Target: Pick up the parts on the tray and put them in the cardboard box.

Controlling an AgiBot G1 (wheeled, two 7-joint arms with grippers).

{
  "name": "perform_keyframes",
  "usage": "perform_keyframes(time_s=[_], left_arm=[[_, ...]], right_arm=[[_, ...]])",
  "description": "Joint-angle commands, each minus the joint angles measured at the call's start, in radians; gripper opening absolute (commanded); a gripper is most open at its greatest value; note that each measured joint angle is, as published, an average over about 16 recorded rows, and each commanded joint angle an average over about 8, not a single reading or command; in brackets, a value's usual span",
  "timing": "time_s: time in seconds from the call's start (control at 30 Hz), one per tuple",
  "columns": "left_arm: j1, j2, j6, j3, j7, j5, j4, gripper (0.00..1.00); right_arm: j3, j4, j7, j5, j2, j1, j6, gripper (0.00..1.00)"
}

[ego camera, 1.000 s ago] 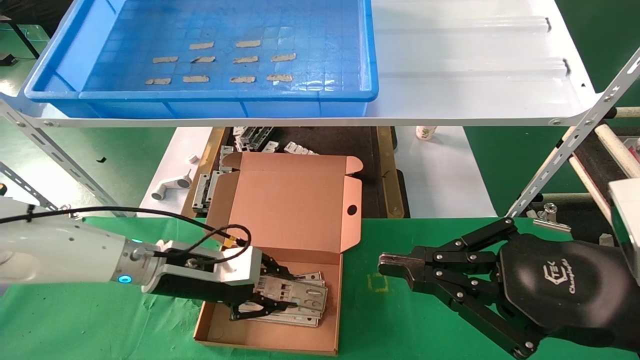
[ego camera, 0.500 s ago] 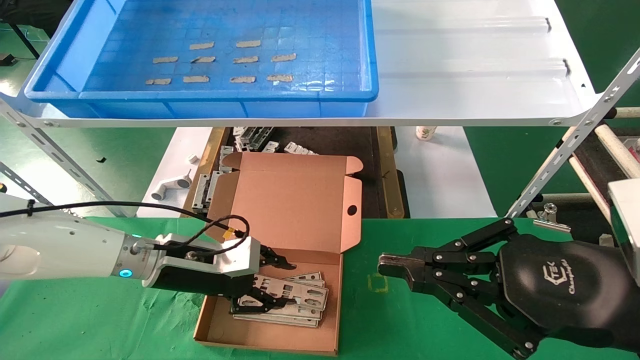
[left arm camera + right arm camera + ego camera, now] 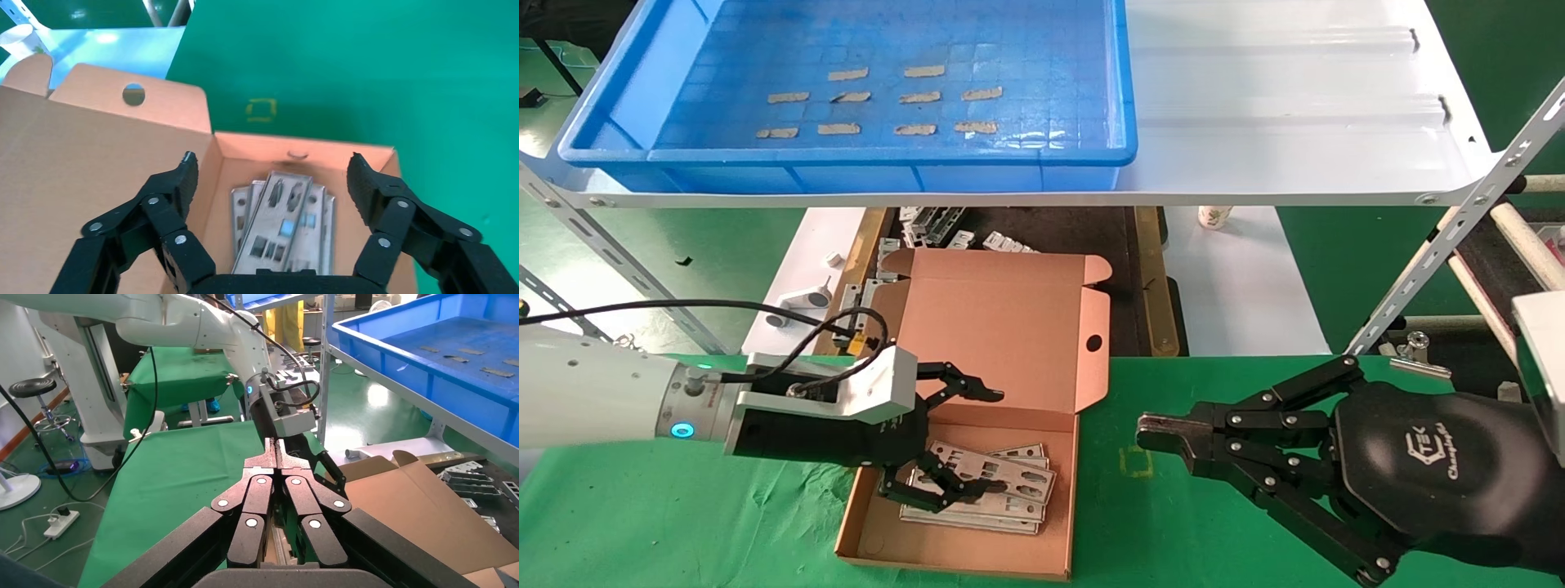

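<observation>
Brown corrugated box (image 3: 977,457) open on green cloth (image 3: 682,523), lid leaning back, round hole (image 3: 1094,342) in the right flap. Head view: silver parts (image 3: 993,490) stacked flat on the box floor, fanned a little. Left gripper (image 3: 989,441) over the box's left half, spread wide, gripping nothing; lower finger just above the stack, upper finger near the lid fold. Right gripper (image 3: 1150,433) parked over the cloth to the right of the box, tips pressed together, empty. Blue tray (image 3: 1124,98) on the white shelf (image 3: 1295,122) behind, only tape strips (image 3: 911,96) on its grid floor (no plates seen in it). Loose metal brackets (image 3: 928,224) on the dark surface under the shelf.

Left wrist view: fingers (image 3: 183,180) wide apart, straddling the parts (image 3: 281,229) without touching; stack near the box's end wall (image 3: 306,147). Yellow square mark (image 3: 261,109) on the cloth beyond.

Right wrist view: right gripper (image 3: 276,447) closed tip to tip, nothing between. Left gripper (image 3: 318,459) farther off above the box (image 3: 428,508); tray (image 3: 428,361) on the shelf.
</observation>
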Motion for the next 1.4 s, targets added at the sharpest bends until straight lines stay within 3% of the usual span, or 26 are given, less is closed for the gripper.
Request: perform_keyframes(time_s=[0.03,1.4], left_arm=[[0.013,-0.009,0.001,-0.017,-0.015,-0.008,-0.021,1.00],[0.343,-0.293,0.051,-0.489,-0.427,-0.229,-0.630,1.00]], right_arm=[[0.000,0.000,0.000,0.000,0.000,0.000,0.000,1.00],[0.000,0.000,0.000,0.000,0.000,0.000,0.000,1.00]])
